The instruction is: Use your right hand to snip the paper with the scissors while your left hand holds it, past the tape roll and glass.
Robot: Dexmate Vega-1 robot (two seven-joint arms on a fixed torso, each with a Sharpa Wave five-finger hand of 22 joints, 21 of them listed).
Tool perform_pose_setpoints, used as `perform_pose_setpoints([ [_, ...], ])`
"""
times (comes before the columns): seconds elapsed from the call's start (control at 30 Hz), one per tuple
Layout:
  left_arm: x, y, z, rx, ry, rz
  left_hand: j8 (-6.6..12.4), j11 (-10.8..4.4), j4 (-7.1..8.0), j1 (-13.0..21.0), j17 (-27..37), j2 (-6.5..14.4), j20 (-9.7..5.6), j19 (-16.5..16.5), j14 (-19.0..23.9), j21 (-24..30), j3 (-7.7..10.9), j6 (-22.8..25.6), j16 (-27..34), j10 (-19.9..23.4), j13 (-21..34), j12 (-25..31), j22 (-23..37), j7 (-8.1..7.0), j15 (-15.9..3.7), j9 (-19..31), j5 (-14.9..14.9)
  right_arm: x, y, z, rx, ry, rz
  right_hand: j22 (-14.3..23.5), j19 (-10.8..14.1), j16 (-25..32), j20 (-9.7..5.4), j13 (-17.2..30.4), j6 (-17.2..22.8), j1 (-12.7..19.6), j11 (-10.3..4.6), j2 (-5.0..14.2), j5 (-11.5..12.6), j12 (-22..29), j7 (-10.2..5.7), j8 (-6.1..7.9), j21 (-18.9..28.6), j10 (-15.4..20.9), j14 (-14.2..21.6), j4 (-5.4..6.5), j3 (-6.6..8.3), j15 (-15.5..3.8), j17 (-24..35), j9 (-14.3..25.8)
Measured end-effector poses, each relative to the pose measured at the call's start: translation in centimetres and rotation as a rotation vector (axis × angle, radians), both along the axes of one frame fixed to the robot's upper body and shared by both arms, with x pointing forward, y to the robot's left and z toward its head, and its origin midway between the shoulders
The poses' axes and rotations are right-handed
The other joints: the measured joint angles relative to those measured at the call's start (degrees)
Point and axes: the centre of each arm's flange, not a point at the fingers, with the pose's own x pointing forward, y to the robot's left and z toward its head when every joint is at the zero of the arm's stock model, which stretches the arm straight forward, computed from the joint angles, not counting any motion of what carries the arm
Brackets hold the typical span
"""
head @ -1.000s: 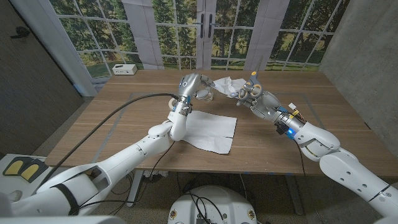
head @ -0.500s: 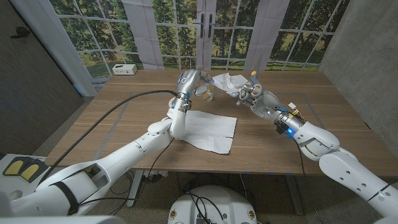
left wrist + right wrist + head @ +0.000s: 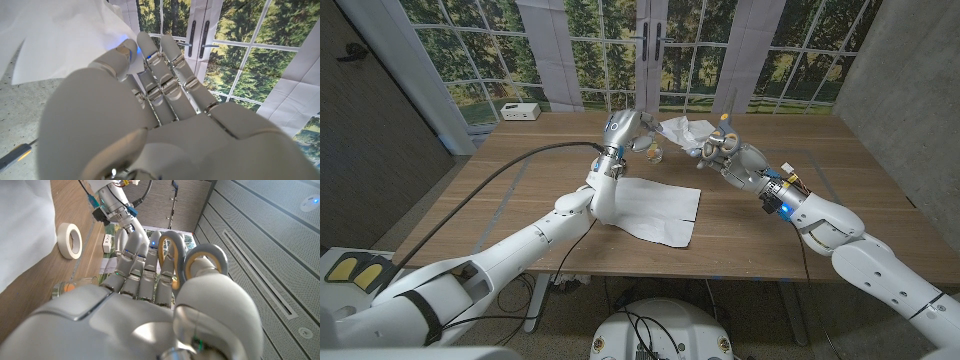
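Left hand: the left hand (image 3: 624,129) is raised above the table's (image 3: 820,190) far middle; in the left wrist view its fingers (image 3: 165,75) lie straight and close together, the thumb against the paper's (image 3: 60,35) edge, pinching it.
Paper: a crumpled white sheet (image 3: 682,133) held in the air between the two hands, above the table.
Right hand: the right hand (image 3: 725,152) is just right of the paper, fingers curled through the scissors' (image 3: 192,255) grey and yellow loops, gripping them.
Scissors: the blade end sticks up from the right hand; whether the blades are apart or touch the paper I cannot tell.
Tape: a white roll (image 3: 69,240) flat on the wood, near the paper in the right wrist view.
Glass: a clear glass (image 3: 658,153) stands on the table under the paper.
Flat sheet: a second white sheet (image 3: 655,207) lies flat on the table, nearer the robot than the paper.
Box: a small white box (image 3: 520,111) at the table's far left corner, well apart from the paper.
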Motion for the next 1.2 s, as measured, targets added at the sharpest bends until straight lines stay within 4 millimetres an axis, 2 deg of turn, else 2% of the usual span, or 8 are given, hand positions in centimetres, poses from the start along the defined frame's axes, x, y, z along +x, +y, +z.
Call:
perform_pose_setpoints([
  [0.1,0.0,0.1,0.2,-0.001,-0.003,0.002,0.0,-0.01,0.0,0.0,0.0,0.0,0.0,0.0,0.0,0.0,0.0,0.0,0.0,-0.01,0.0,0.0,0.0,0.0,0.0,0.0,0.0,0.0,0.0,0.0,-0.002,0.0,-0.001,0.13,1.45,-0.54,-0.04,0.15,-0.05,0.75,-0.32,-0.75,1.6,-0.64,0.11,0.41,-0.44,-0.31,0.94,0.0,0.0,0.72,-0.54,-0.06],
  [0.17,0.0,0.2,0.4,0.0,-0.007,0.006,0.0,-0.09,0.0,0.0,0.0,0.0,0.0,0.0,0.0,0.01,0.0,0.0,0.0,-0.09,0.0,0.01,0.0,0.0,0.0,0.0,0.0,0.2,0.1,0.2,-0.007,-0.003,0.001,0.39,3.44,-0.57,-0.06,0.4,0.4,0.97,-1.21,-0.96,2.5,-0.99,0.56,0.41,-0.31,-1.04,6.85,0.0,0.0,-1.55,-0.82,-0.68],
  [0.3,0.0,0.4,0.8,-0.005,-0.013,0.01,0.18,-0.1,0.0,0.0,0.0,0.0,-0.11,-0.1,0.0,0.22,0.0,0.0,0.0,-0.1,0.0,0.0,0.0,0.0,0.0,0.0,0.0,0.3,0.2,0.2,-0.011,-0.004,0.007,0.34,7.1,-0.72,-0.16,1.33,1.32,1.6,-1.7,-1.53,4.25,-1.51,1.48,0.32,0.07,-1.8,10.64,0.0,0.0,-1.61,-1.24,-2.35],
  [0.63,0.0,0.5,1.3,-0.024,-0.022,0.024,0.17,-0.11,0.0,0.0,0.0,0.0,-0.11,-0.1,0.0,0.43,0.0,0.0,0.0,-0.11,0.0,-0.03,0.01,0.0,0.0,-0.1,0.0,0.6,0.4,0.3,0.005,0.002,0.012,0.42,13.31,-0.3,-0.64,4.71,2.42,4.4,-1.83,-2.53,6.92,-0.18,2.58,-0.51,0.05,-2.27,16.79,0.0,0.0,-1.83,-0.15,-5.92],
  [0.73,0.0,0.5,1.3,-0.025,-0.023,0.022,0.17,-0.11,0.0,0.0,0.0,0.0,-0.11,-0.1,0.0,0.64,-0.01,0.0,0.0,-0.11,0.0,-0.07,0.01,0.0,0.0,-0.17,0.0,0.6,0.3,0.3,0.007,0.003,0.014,0.43,13.73,-0.15,-0.64,5.17,2.42,4.7,-2.11,-2.82,7.22,-0.19,2.58,-0.53,-0.44,-2.59,17.67,0.0,0.0,-1.68,0.08,-6.46],
  [0.83,-0.1,0.5,1.4,-0.028,-0.027,0.028,0.17,-0.12,0.0,0.0,0.0,0.0,0.03,-0.24,0.0,0.64,-0.01,0.0,0.0,-0.12,0.0,-0.08,0.01,0.0,0.0,-0.17,0.0,0.5,0.2,0.2,0.016,0.005,0.014,0.69,14.21,0.29,-0.93,4.96,2.01,6.22,-1.96,-2.38,7.61,-1.54,3.81,-0.53,-0.44,-4.96,19.92,0.12,0.12,-2.74,0.11,-6.88],
  [1.03,-0.2,0.2,1.4,-0.026,-0.032,0.029,0.16,-0.05,-0.16,-0.3,0.0,-0.3,0.21,-0.41,0.0,0.87,0.15,0.0,0.0,-0.03,0.0,-0.09,0.01,0.0,0.0,-0.17,0.0,0.5,-0.1,0.1,0.024,0.004,0.006,1.09,14.19,1.99,-0.92,5.26,2.2,7.24,-1.07,-2.39,7.6,-1.71,4.02,-0.53,-0.42,-4.17,24.65,0.13,0.14,-4.6,1.69,-7.15],
  [1.2,-0.4,0.1,1.3,-0.023,-0.034,0.031,0.16,-0.17,-0.16,-0.3,0.0,-0.3,0.21,-0.41,0.0,0.87,0.15,0.0,0.0,0.22,0.0,-0.22,0.01,0.0,0.0,-0.17,0.0,0.4,-0.2,0.0,0.024,0.001,-0.006,1.23,13.23,3.75,-0.85,7.55,2.31,7.79,-0.97,-2.93,7.6,-0.4,4.14,-0.53,0.04,-4.07,25.76,0.14,0.15,-3.89,4.14,-7.26],
])
